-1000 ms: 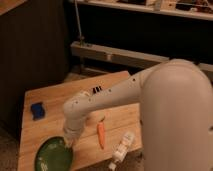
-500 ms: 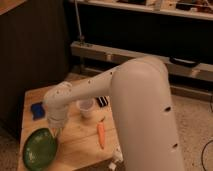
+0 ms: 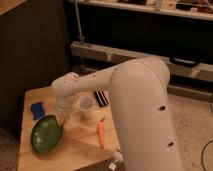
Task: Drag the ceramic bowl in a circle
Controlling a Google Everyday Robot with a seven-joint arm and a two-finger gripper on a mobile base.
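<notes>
The green bowl (image 3: 47, 133) is held over the desk's (image 3: 75, 152) left side. The end effector (image 3: 63, 119) reaches down to the bowl's right rim, pinched narrow on that edge. Just right of the bowl stands a clear cup (image 3: 85, 106), a carrot (image 3: 101, 135) farther right, a blue block (image 3: 37, 110) behind it.

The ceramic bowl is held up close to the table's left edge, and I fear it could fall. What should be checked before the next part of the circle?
1. End effector at the ceramic bowl's upper right rim: ok.
2. End effector shut: ok; grip on the rim: ok.
3. Bowl fully on the table: not ok, held above it near the left edge.
4. Plastic cup apart from the bowl: ok, though close to the arm.
5. Carrot outside the bowl's path: cannot tell.
6. Blue object just above the bowl: not ok, close.
</notes>
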